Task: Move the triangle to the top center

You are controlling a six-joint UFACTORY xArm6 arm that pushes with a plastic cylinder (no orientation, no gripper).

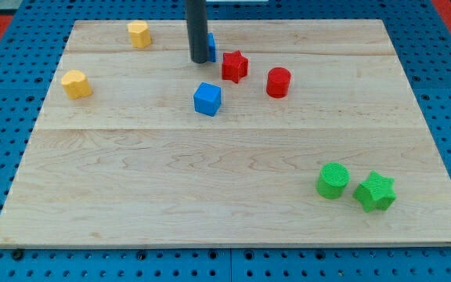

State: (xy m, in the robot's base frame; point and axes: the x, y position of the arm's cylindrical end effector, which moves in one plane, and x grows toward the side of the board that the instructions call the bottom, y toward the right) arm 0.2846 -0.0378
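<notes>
Blue is glimpsed just behind the dark rod (197, 31): a blue block (211, 45), mostly hidden and presumably the triangle, lies near the top centre of the wooden counter (210, 188). My tip (199, 59) is set against that block's left side, at the view's left of it. No gripper is fitted, so nothing is clasped or let go; the block is only pushed. The push seems nearly finished; a small nudge toward the view's top may be called for. Close by are found a red star (234, 66), a red cylinder (278, 81) and a blue cube (207, 99). No containers are seen.
</notes>
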